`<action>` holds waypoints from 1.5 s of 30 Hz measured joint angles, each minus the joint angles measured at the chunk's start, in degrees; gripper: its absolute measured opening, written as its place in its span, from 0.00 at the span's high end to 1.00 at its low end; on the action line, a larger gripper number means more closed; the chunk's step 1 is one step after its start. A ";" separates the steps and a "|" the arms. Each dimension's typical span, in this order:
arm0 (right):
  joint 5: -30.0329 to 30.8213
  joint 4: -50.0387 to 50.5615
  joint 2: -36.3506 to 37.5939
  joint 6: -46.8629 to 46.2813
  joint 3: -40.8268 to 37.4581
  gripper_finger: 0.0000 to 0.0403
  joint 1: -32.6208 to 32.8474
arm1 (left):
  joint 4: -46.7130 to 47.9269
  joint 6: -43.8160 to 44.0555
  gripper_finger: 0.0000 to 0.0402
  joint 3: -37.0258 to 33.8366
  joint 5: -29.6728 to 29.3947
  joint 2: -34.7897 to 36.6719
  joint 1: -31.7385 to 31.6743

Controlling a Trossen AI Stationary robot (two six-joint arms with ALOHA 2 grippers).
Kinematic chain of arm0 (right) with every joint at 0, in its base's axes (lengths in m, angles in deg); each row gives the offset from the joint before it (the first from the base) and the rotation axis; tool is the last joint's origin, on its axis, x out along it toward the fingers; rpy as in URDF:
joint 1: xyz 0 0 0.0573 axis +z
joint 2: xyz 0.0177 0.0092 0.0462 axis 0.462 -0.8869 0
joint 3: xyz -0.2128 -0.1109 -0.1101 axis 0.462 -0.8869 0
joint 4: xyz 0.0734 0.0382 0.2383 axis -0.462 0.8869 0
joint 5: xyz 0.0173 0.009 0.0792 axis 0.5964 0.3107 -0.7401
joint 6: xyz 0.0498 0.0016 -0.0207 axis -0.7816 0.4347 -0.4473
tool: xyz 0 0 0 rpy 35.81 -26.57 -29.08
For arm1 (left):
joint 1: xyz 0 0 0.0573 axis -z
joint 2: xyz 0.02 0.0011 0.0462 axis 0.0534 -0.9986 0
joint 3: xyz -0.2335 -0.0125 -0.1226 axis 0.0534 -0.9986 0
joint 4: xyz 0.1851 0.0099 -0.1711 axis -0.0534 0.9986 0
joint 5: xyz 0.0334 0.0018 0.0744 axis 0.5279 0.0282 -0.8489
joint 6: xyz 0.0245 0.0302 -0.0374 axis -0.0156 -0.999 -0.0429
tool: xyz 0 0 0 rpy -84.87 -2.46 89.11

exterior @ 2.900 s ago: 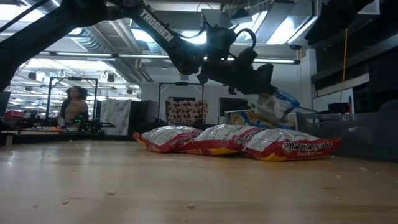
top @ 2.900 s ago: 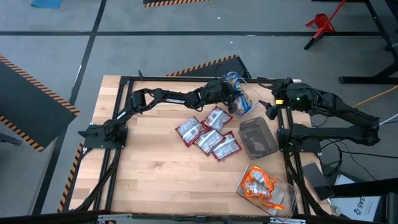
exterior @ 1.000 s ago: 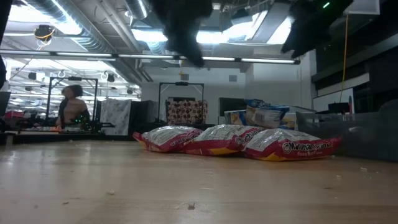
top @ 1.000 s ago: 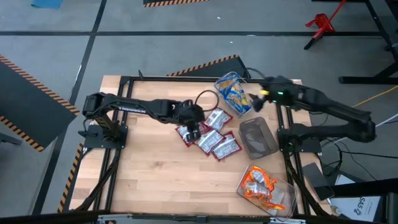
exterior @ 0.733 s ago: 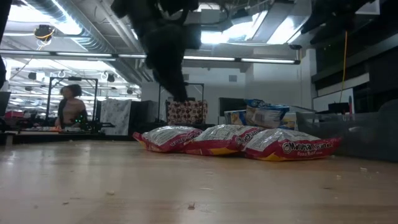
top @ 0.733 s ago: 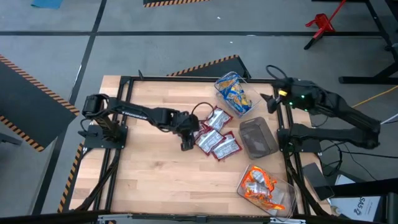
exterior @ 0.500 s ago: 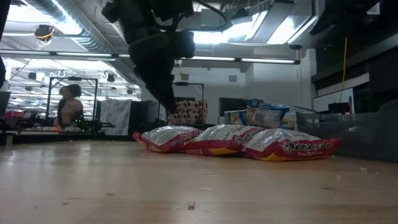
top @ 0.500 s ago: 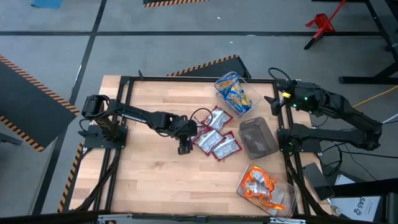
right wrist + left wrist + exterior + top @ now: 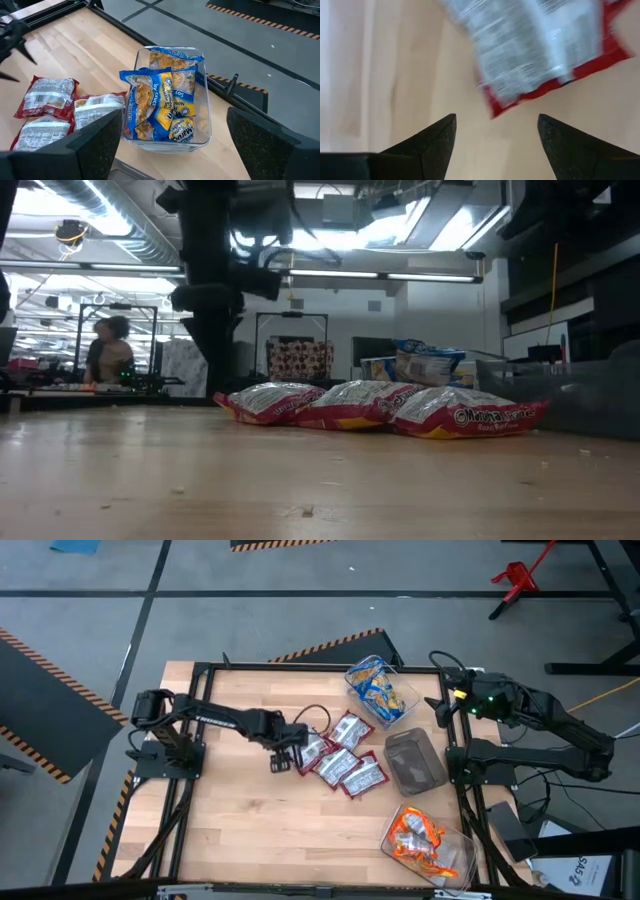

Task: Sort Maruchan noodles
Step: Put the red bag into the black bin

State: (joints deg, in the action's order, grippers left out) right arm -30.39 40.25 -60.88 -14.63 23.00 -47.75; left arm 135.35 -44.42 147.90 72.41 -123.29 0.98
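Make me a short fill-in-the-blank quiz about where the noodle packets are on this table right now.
1. The clear tub at the table's far edge holds packets that are yellow and ____.
2. The red packets lie loose on the ____.
3. The orange packets sit inside a clear ____.
4. The dark grey tub holds ____ packets.

Missing words: blue; table; tub; no

Overhead looks straight down; low looks level across table (image 9: pixel 300 480); wrists close; all share red packets (image 9: pixel 340 762).

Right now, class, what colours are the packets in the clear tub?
Blue with yellow, clearest in the right wrist view.
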 joint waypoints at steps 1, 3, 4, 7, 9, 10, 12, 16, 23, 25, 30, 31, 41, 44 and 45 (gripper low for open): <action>0.00 0.00 0.00 0.01 0.00 0.15 0.00 | 0.50 0.00 0.31 -0.04 0.17 0.00 -0.90; -0.01 0.00 -0.01 0.02 0.00 0.15 0.00 | -0.83 -0.67 0.30 -0.54 1.61 0.00 -2.55; 0.00 0.01 0.00 0.02 0.00 0.15 0.00 | -1.56 -1.48 0.30 -0.83 2.13 0.00 -3.23; 0.00 0.10 0.00 0.04 0.00 0.15 0.00 | -4.94 -2.77 0.30 -3.11 4.02 0.00 -4.73; -0.01 0.65 0.00 0.07 0.00 0.15 0.00 | -9.10 -3.00 0.29 -5.42 7.01 0.00 -5.36; 0.00 0.84 0.00 0.07 0.00 0.15 0.00 | -11.00 -3.07 0.29 -6.50 8.65 0.00 -5.58; 0.00 1.04 0.00 0.07 0.00 0.15 0.00 | -14.66 -3.09 0.29 -8.82 10.45 0.00 -5.58; 0.12 1.49 0.00 0.07 0.00 0.15 0.00 | -24.72 -3.74 0.29 -12.86 10.44 -0.02 -5.45; 0.39 2.06 0.00 -0.30 0.00 0.15 0.00 | -35.94 -4.31 0.31 -16.15 9.99 -0.02 -5.54; 0.42 2.29 0.00 -0.71 0.00 0.15 0.00 | -36.32 -4.30 0.36 -16.15 10.76 -0.02 -5.52; 0.42 2.34 0.00 -1.43 0.00 0.15 0.00 | -36.06 -3.83 0.56 -16.15 10.29 -0.02 -5.52; 0.41 2.34 0.00 -1.46 0.00 0.15 0.00 | -36.05 -3.22 0.61 -16.15 9.69 -0.02 -5.51; -6.28 2.34 0.00 -1.46 0.00 0.15 -0.02 | -36.27 4.24 0.97 -16.08 10.44 -0.02 -5.35; -7.21 2.34 0.00 -1.46 0.00 0.15 -0.02 | -35.68 7.17 0.96 -15.60 10.94 -0.02 -4.93; -7.31 2.34 0.00 -1.46 0.00 0.15 -0.02 | -35.48 7.99 0.97 -15.25 11.03 -0.03 -4.73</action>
State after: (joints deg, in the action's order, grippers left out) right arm -37.70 42.59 -60.88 -16.10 23.00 -47.77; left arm 99.87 -36.43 132.65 83.44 -123.32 -3.75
